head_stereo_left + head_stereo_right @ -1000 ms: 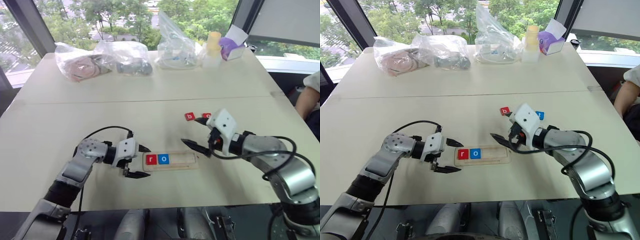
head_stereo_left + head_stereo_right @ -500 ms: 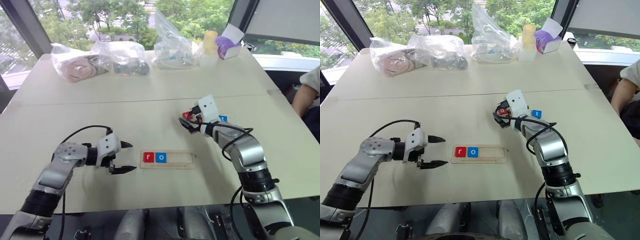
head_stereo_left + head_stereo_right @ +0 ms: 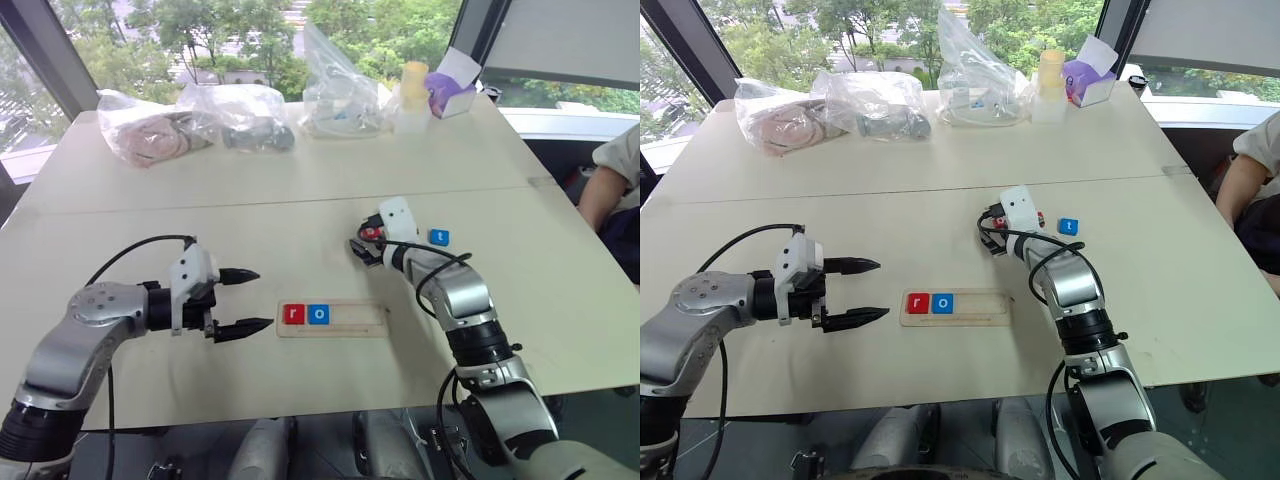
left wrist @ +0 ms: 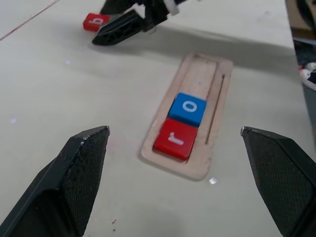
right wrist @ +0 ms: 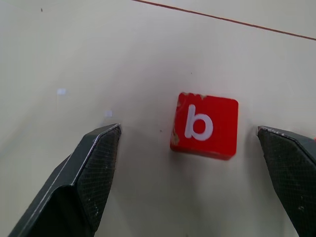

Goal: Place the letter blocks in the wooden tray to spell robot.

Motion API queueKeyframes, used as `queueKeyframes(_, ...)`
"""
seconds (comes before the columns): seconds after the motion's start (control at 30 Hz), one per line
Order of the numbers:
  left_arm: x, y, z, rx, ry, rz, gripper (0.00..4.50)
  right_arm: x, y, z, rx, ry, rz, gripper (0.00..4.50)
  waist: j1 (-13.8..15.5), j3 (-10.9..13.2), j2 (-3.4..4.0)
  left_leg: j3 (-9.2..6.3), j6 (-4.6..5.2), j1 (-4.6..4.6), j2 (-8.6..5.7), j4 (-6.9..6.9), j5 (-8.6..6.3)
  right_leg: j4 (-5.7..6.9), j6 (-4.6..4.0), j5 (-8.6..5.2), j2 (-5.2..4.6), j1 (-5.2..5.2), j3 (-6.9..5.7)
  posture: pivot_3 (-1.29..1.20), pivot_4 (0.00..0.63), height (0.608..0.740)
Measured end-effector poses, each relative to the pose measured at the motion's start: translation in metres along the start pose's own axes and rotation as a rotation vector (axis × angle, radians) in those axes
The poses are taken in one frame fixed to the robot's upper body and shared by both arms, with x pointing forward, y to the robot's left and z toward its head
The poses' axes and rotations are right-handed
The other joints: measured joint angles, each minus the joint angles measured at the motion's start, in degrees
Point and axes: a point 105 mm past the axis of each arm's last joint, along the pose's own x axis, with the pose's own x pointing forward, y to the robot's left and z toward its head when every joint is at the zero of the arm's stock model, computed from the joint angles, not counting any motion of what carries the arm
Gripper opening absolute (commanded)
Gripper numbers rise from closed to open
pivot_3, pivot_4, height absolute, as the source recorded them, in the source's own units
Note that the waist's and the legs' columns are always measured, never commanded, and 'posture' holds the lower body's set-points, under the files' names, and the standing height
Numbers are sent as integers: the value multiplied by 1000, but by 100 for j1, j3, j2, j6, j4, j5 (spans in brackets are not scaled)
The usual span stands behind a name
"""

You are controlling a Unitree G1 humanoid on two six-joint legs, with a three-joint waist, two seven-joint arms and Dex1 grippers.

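On the pale surface [image 3: 200, 215] lies the wooden tray [image 3: 340, 318], long and flat. Two letter blocks sit side by side at its left end: a red r [image 3: 293, 314] and, touching it, a blue o [image 3: 318, 314]. The rest of the tray is bare wood.

Beyond the tray, the right gripper [image 5: 190, 163] hangs low over a red b block [image 5: 204, 125]. Its jaws are spread wide, one on each side of the block, and neither one touches it. The block lies flat on the surface with its letter facing up. A blue t block [image 3: 438, 237] lies just to the right of that gripper.

To the left of the tray, the left gripper [image 3: 240, 300] points at the tray's left end. Its jaws are wide too and hold nothing.

At the far edge of the surface are some clear plastic bags [image 3: 240, 115], a small pale bottle [image 3: 413, 88] and a purple box [image 3: 447, 85]
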Motion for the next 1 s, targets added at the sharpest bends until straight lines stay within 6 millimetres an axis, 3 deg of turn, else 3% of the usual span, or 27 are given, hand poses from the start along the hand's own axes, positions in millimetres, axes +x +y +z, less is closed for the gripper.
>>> queueKeyframes(0.1,1,2,5,1,-9,12,4500,4,2,2,20,1,-4,3708,-3,0,0,2,0,4,0,0,0,2,0,0,1,2,1,0,150,740)
queueKeyframes(0.27,1,3,10,2,-24,4,4500,4,-1,4,7,6,-30,1155,-2,0,0,4,-1,4,0,0,1,2,0,0,2,1,4,0,150,740)
queueKeyframes(0.37,2,1,10,-14,-29,-10,4500,-3,-4,5,-6,18,-49,1164,2,1,2,3,-1,3,0,0,1,2,-1,0,1,0,4,0,150,740)
queueKeyframes(0.53,4,-5,16,1,-44,-48,4500,-44,-14,17,-64,-13,-70,1164,43,2,3,0,0,-4,-2,-1,0,-6,0,-1,-2,0,2,0,150,740)
queueKeyframes(0.63,5,-7,16,4,-46,-80,4500,-92,-9,2,-33,57,-29,1164,54,2,3,-8,2,-9,0,-2,-1,-8,0,-5,-3,1,-4,0,150,740)
queueKeyframes(0.7,7,-9,18,4,-50,-104,4500,-113,-4,-6,-11,107,-18,1164,21,2,3,-2,2,-5,2,0,-1,-7,-1,-5,-3,2,-2,0,150,740)
queueKeyframes(0.87,16,-10,23,12,-79,-146,4500,-140,-1,-36,36,186,-30,1164,42,1,4,-1,3,7,4,0,0,-8,-5,-8,0,14,-5,0,150,740)
queueKeyframes(1.0,20,-6,19,4,-80,-148,4500,-144,-2,-56,84,243,-48,1164,18,2,3,5,3,6,2,4,0,-8,0,-5,-3,13,-1,0,150,740)
